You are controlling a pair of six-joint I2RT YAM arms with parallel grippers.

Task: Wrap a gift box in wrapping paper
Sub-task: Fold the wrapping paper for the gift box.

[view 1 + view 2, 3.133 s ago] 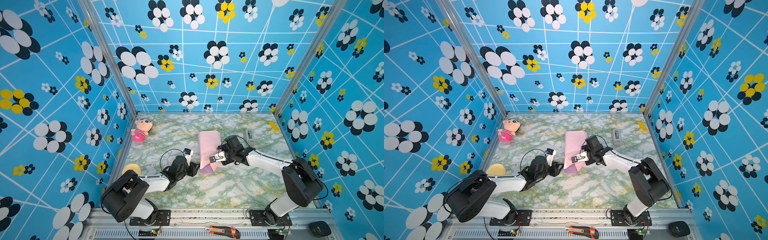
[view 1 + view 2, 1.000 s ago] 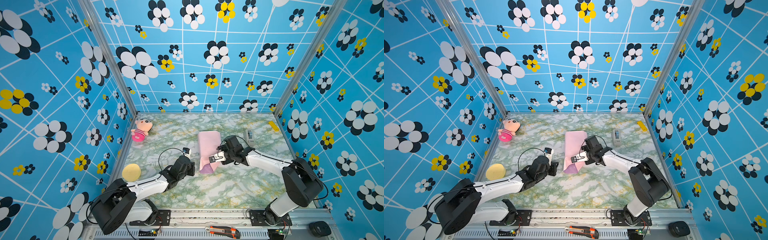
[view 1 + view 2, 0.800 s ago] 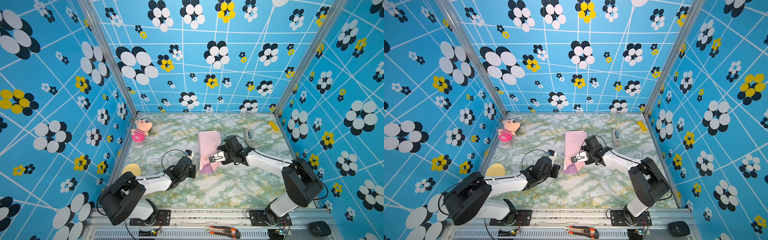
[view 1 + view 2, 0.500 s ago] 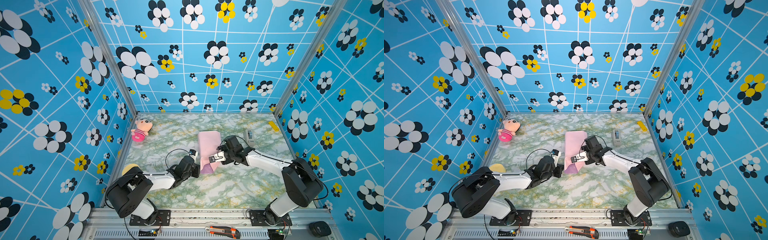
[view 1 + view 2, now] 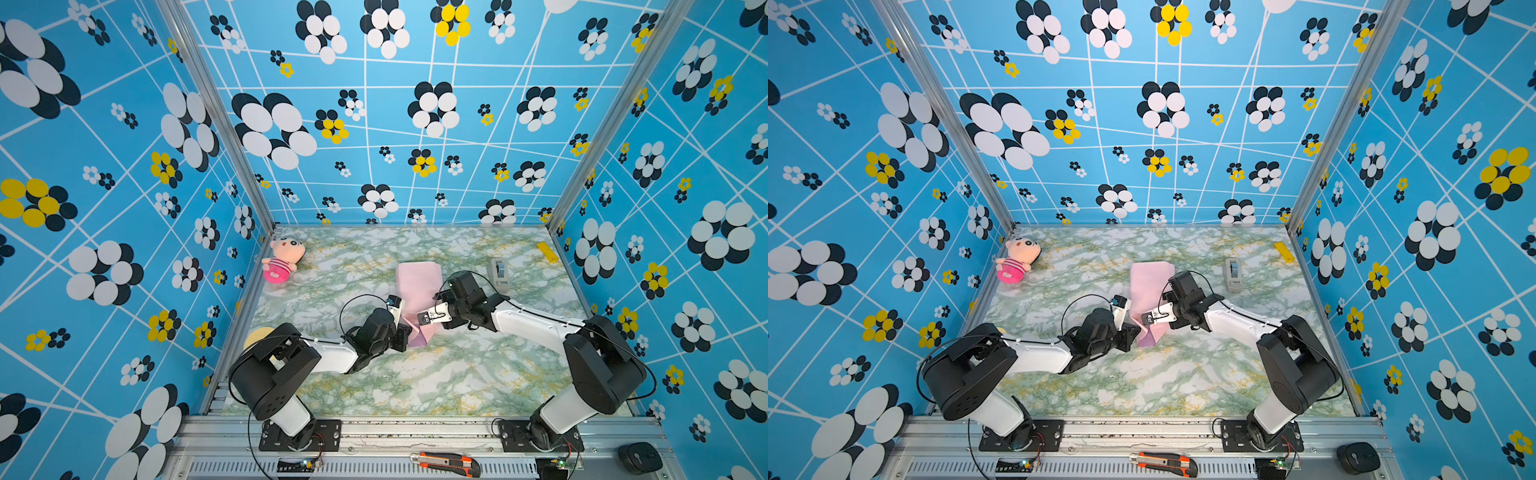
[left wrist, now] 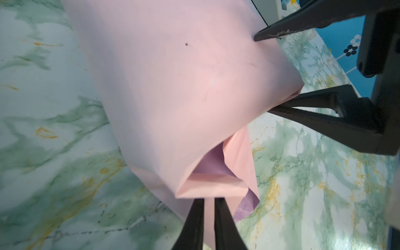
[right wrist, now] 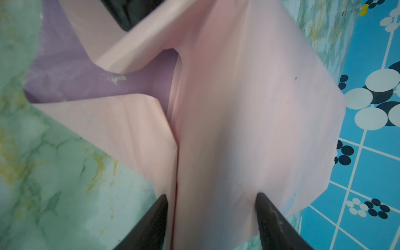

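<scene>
The wrapping paper (image 5: 417, 282) lies mid-table as a long folded bundle, pale pink outside, with lilac showing at its open near end (image 6: 216, 166). The gift box is hidden. My left gripper (image 5: 404, 334) is at that near end. Its jaws (image 6: 208, 200) are almost together with a strip of pink paper between them, and their tips sit under a folded flap. My right gripper (image 5: 420, 320) reaches in from the right. Its jaws are wide apart and both tips (image 7: 211, 198) press on the paper bundle, one on each side. The left wrist view shows the right gripper (image 6: 263, 74) gripping the bundle.
A pink-striped plush doll (image 5: 282, 259) lies at the back left. A grey tape dispenser (image 5: 500, 272) and a yellow piece (image 5: 547, 252) are at the back right. A pale yellow disc (image 5: 257, 336) sits by the left wall, and a box cutter (image 5: 446, 461) lies on the front rail.
My left arm swung in from the left until its gripper reached the near end of the paper, and its jaws narrowed. The right gripper and the bundle stayed put.
</scene>
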